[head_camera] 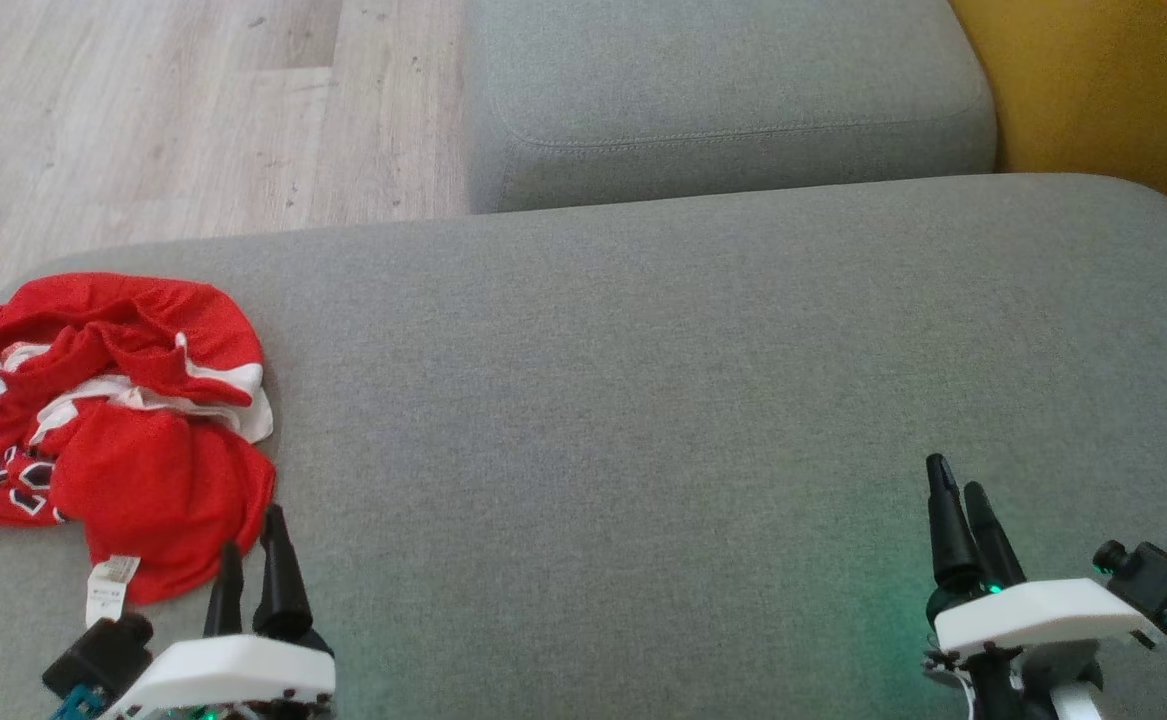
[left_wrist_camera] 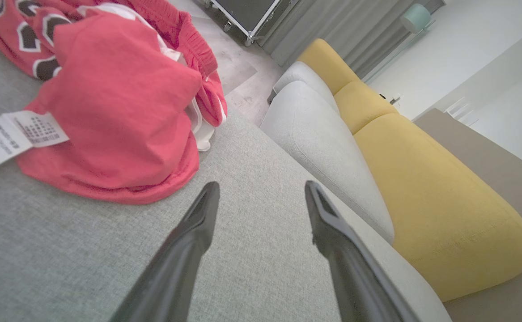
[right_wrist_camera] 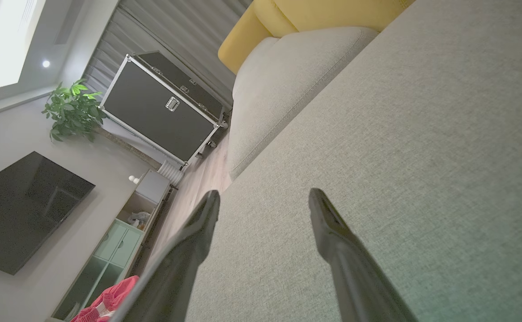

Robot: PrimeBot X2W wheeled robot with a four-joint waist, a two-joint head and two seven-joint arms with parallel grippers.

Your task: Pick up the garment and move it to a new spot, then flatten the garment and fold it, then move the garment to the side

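A crumpled red garment point(head_camera: 113, 420) with white stripes and dark lettering lies bunched at the left end of the grey sofa seat point(head_camera: 643, 420), a white care label sticking out at its near edge. In the left wrist view the garment point(left_wrist_camera: 113, 112) fills the upper left. My left gripper point(head_camera: 251, 540) stands open just in front of the garment's near right edge, holding nothing; its fingers point(left_wrist_camera: 198, 223) are spread over bare cushion. My right gripper point(head_camera: 958, 495) is open over the bare seat at the lower right, far from the garment. A bit of the garment point(right_wrist_camera: 108, 302) shows at the right wrist view's bottom left.
A second grey cushion point(head_camera: 723, 100) lies beyond the seat, with yellow upholstery point(head_camera: 1113, 90) at the far right. Wooden floor point(head_camera: 143, 110) runs past the seat's far left edge. A black flight case point(right_wrist_camera: 162, 107), a TV, a plant and a cabinet stand across the room.
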